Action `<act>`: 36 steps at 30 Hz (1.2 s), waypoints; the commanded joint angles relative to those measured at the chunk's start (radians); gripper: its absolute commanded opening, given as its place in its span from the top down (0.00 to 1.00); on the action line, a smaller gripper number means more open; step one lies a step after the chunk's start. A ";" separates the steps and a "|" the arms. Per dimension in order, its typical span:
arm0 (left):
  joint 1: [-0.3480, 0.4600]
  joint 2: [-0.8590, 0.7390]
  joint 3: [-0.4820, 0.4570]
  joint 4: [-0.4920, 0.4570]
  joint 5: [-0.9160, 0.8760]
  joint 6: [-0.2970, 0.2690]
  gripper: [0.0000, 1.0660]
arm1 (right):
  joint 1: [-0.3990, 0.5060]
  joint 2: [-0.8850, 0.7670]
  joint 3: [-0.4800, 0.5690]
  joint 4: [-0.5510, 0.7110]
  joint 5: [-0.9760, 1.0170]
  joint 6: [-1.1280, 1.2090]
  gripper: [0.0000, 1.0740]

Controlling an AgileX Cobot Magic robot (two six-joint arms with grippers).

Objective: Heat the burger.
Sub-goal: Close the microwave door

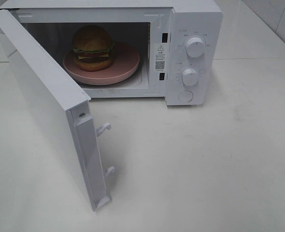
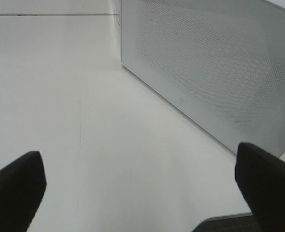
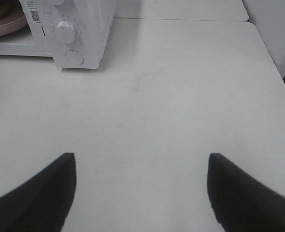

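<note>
— What takes up the most room?
— The white tabletop (image 1: 215,174); on it stands the white microwave (image 1: 195,19), its front turned toward the high camera.

— How does the microwave stand?
— Its door (image 1: 41,101) is swung wide open, hinged on the microwave's left side and reaching out in front of it; the cavity is in plain sight.

— Where are the arms?
— Neither shows in the high view; the left gripper (image 2: 138,154) is over the tabletop just outside the microwave's open door, facing the door's perforated outer face; its dark fingers (image 2: 17,188) are spread wide with nothing between them; the right gripper (image 3: 141,157) is over the tabletop in front of the microwave, well apart from its control panel; its fingers (image 3: 41,193) are likewise spread wide and hold nothing.

— And inside the microwave?
— A round pink plate (image 1: 128,65) lies on the cavity floor; the burger (image 1: 92,47) sits upright on that plate, toward the plate's left part; golden-brown bun on top, with green, yellow, red and dark layers beneath.

— The controls?
— On the microwave's right panel: an upper knob (image 1: 195,47), a lower knob (image 1: 190,76) under it, and a round button (image 1: 185,95) lowest; smallest of all, two white hooks (image 1: 104,129) stick out of the door's free edge.
</note>
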 commanded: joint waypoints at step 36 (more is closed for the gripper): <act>0.002 0.052 -0.043 -0.020 -0.094 -0.008 0.19 | -0.007 -0.031 0.002 -0.003 -0.006 -0.004 0.31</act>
